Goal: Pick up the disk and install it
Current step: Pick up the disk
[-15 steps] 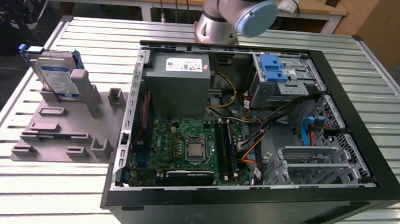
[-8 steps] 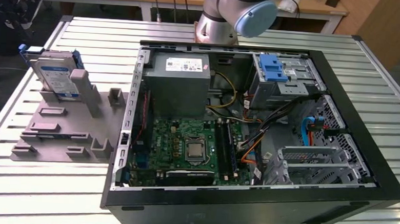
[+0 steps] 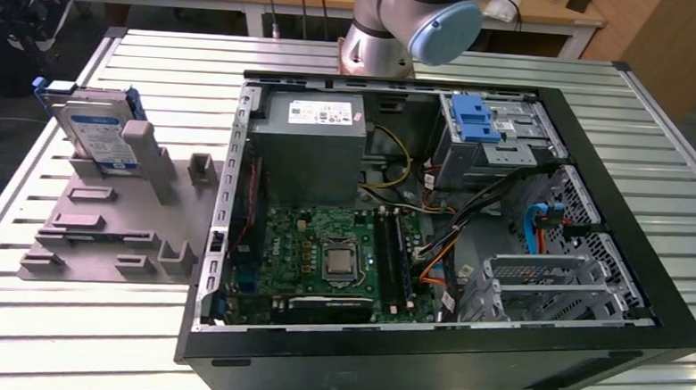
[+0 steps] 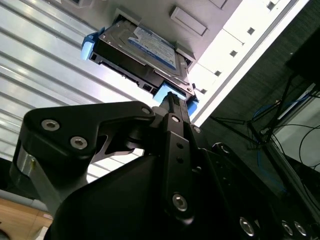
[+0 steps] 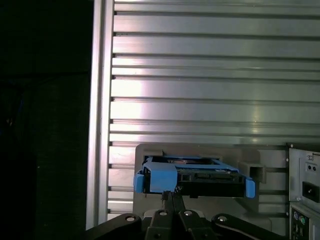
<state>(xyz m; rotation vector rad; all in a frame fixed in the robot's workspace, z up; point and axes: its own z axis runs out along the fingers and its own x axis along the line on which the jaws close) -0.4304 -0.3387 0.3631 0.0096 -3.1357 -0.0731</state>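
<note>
Plainly parks the disk [image 3: 95,133] on edge in a corner slot of the grey holder [image 3: 96,235], by the table [image 3: 79,324] edge on the exterior view's left, probably to leave its blue frame [image 5: 160,180] graspable. Aims the gripper [image 5: 170,192] at it, jaws pressed together, empty.

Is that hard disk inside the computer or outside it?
Outside: the disk stands on edge in a grey holder beside the open computer case.
</note>
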